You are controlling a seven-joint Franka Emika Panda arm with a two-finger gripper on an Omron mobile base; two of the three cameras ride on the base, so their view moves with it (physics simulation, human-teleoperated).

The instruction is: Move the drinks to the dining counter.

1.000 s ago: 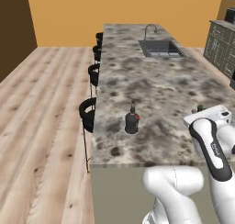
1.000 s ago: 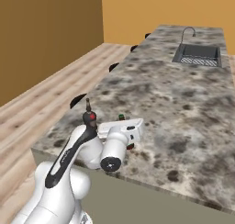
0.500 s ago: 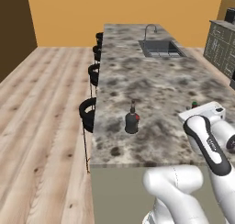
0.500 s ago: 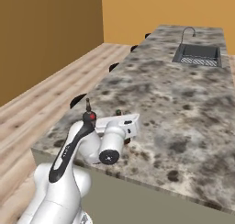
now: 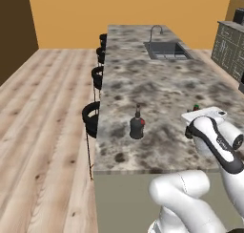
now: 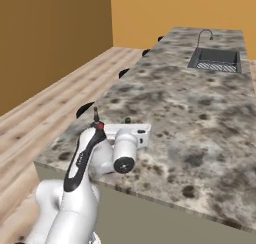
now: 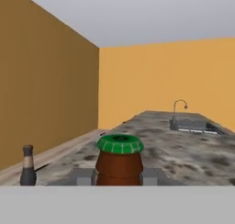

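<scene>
Your gripper (image 7: 119, 177) clamped on a brown bottle (image 7: 118, 165) with green cap, held low over the dining counter (image 5: 157, 91) near its front edge, black bottle (image 5: 137, 124) upright on the counter, well left, sink (image 5: 166, 50) far end.

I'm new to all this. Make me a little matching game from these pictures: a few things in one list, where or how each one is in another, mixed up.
Things:
1. black bottle
2. green-capped brown bottle
3. sink
4. stools

Places or states:
A. set into the far end of the dining counter
B. lined up along the counter's edge by the wooden floor
C. gripped in the shut end effector
D. standing free on the counter near its close end

Pairs: 1-D, 2-C, 3-A, 4-B
</scene>
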